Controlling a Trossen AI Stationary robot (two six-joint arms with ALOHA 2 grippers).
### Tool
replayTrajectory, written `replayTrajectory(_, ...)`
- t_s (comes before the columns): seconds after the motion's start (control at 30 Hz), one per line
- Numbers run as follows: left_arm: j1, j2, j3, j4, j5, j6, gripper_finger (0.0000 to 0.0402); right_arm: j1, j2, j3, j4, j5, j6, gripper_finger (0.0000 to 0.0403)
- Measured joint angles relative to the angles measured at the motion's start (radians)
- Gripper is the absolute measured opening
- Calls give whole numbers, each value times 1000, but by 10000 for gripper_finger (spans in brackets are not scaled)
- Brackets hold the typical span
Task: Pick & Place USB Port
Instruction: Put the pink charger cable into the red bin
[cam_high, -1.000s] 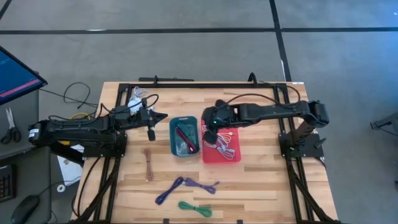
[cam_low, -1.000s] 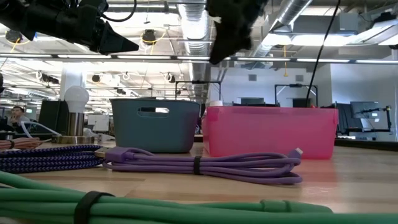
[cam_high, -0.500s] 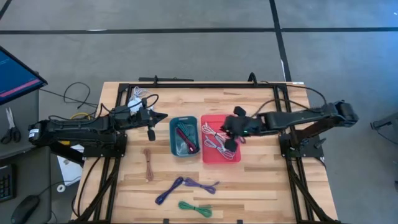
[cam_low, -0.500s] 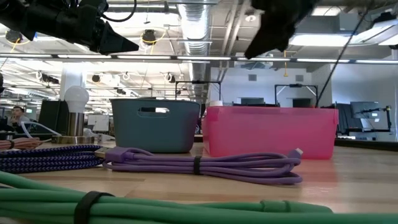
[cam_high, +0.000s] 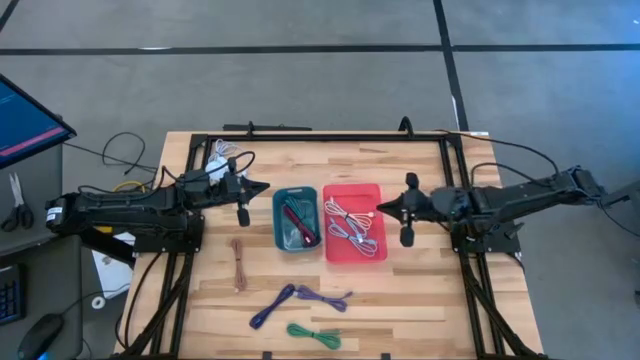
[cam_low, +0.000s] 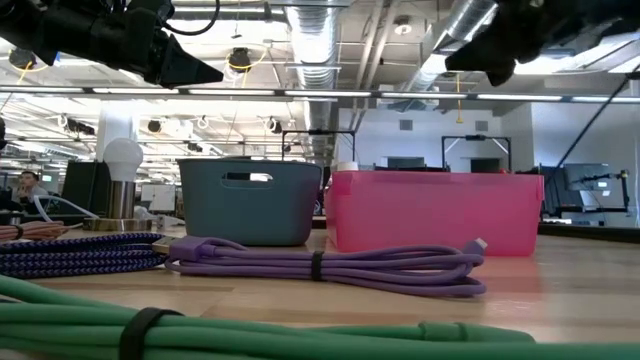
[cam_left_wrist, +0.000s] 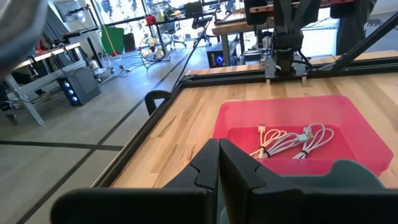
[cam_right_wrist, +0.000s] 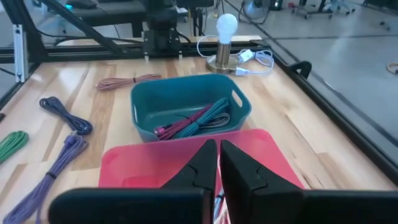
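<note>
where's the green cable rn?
High view: the green cable lies coiled at the table's near edge, centre, just below the purple cable and in front of the teal bin.

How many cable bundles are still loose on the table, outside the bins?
4: a brown cable left of the teal bin, then blue, purple and green cables near the front edge. None looks hidden.

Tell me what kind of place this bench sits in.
Probably an open robotics lab or workshop: exposed ceiling ducts overhead, rows of workbenches with monitors behind the wooden table, and a concrete floor marked with tape lines.
</note>
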Motion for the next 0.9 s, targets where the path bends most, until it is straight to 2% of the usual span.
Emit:
replayTrajectory(0.23, 0, 0, 0, 0, 0, 0, 12, 4, -145, -124, 18, 0, -51, 13)
replayTrajectory(0.5, 0, 0, 0, 0, 0, 0, 12, 4, -308, -299, 224, 0, -132, 11)
replayTrajectory(0.6, 0, 0, 0, 0, 0, 0, 12, 4, -364, -336, 236, 2, -152, 13)
replayTrajectory(0.8, 0, 0, 0, 0, 0, 0, 12, -13, -428, -352, 209, 135, -182, 11)
replayTrajectory(0.9, 0, 0, 0, 0, 0, 0, 12, -15, -431, -352, 200, 132, -182, 11)
